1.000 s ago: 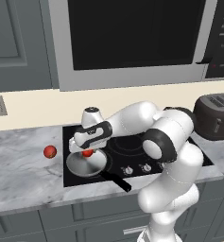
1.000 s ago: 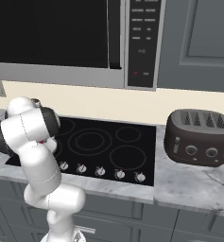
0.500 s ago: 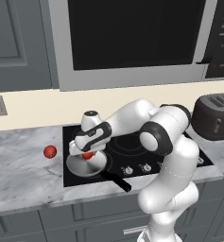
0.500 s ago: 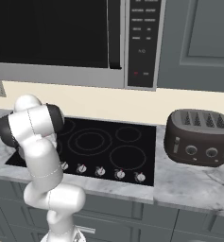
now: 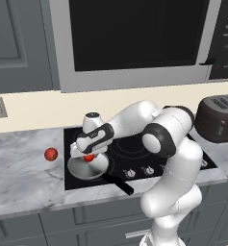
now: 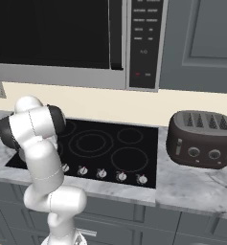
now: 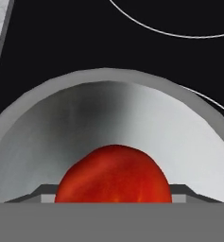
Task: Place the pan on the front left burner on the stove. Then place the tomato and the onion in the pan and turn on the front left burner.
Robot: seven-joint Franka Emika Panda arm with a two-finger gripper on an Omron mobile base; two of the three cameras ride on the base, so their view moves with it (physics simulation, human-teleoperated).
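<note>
The silver-grey pan (image 5: 82,169) sits on the stove (image 5: 183,161) at its front left, over the front left burner, which it hides. Its black handle (image 5: 119,184) points toward the counter's front edge. My gripper (image 5: 89,154) hangs low over the pan, shut on the bright-red tomato (image 5: 89,158). In the hand view the tomato (image 7: 113,175) sits between the fingers just above the pan floor (image 7: 179,137). The duller red onion (image 5: 50,154) lies on the marble counter, left of the stove and apart from the pan.
A row of silver knobs (image 6: 101,173) lines the front of the stove (image 6: 110,143). A dark toaster (image 6: 201,139) stands on the counter to its right. A microwave (image 5: 134,38) hangs above. Marble counter (image 5: 19,173) stretches left of the onion.
The hand has stayed over the pan with the tomato in it. The arm's elbow has shifted a little. The onion has not moved.
</note>
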